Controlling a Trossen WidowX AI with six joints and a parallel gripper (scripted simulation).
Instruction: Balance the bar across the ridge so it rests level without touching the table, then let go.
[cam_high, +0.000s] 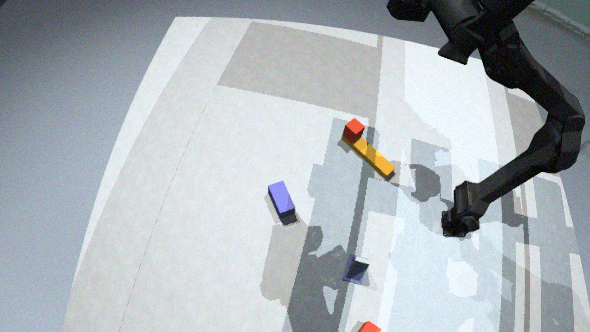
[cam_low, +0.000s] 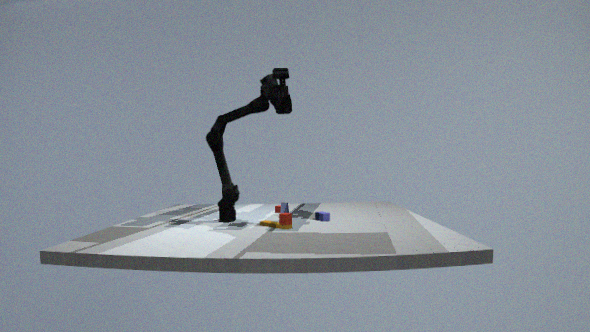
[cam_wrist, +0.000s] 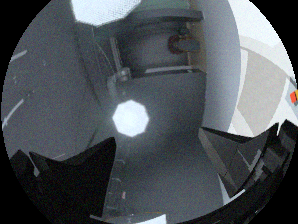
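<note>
The orange-yellow bar (cam_high: 377, 159) (cam_low: 268, 223) lies on the table, with a red cube (cam_high: 353, 130) (cam_low: 285, 219) on one end. The cube also shows in the wrist view (cam_wrist: 293, 97), at the right edge. A small blue-grey upright piece (cam_high: 356, 269) (cam_low: 284, 207), which looks like the ridge, stands apart from the bar with nothing across it. My gripper (cam_wrist: 157, 137) is open, its fingers wide apart with nothing between them. It is high above the table, well away from the bar and the ridge. Its fingertips are hard to make out in the top and exterior views.
A blue-violet block (cam_high: 281, 199) (cam_low: 322, 216) lies on the table, apart from the bar and the ridge. Another red object (cam_high: 369, 327) (cam_low: 278, 209) is beyond the ridge, cut off by the lower edge of the top view. The arm's base (cam_high: 460, 220) (cam_low: 227, 210) stands on the table.
</note>
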